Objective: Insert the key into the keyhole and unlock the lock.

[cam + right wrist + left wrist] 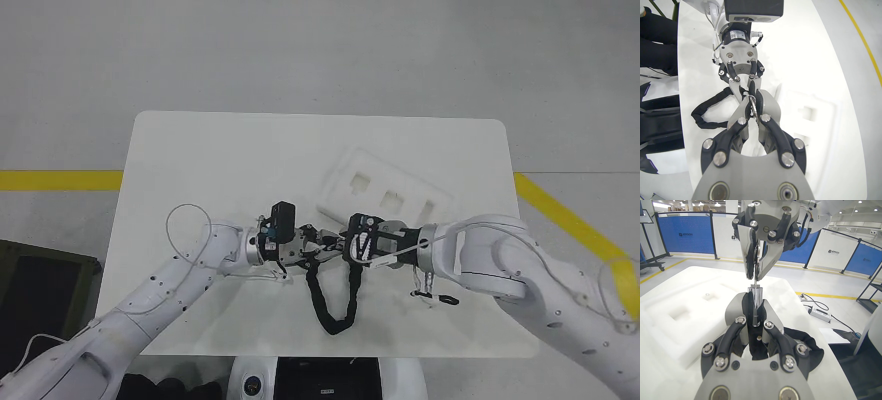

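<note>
Where the two arms meet over the middle of the white table (pixel 200 160), the left gripper (pixel 752 298) is clamped on the lock (pixel 755 310), a chrome cylinder whose keyhole end faces right.

Right gripper (pixel 752 98): fingers pressed together on the key (pixel 754 112) (a metal ring sits at its head).

Key blade: tip touching the cylinder's end face at the keyhole; how far it has entered cannot be told.

Black sleeved cable (pixel 330 302): joined to the lock, looping toward the near table edge.

White foam tray (pixel 385 185): on the table, just beyond the grippers on the far side.
</note>
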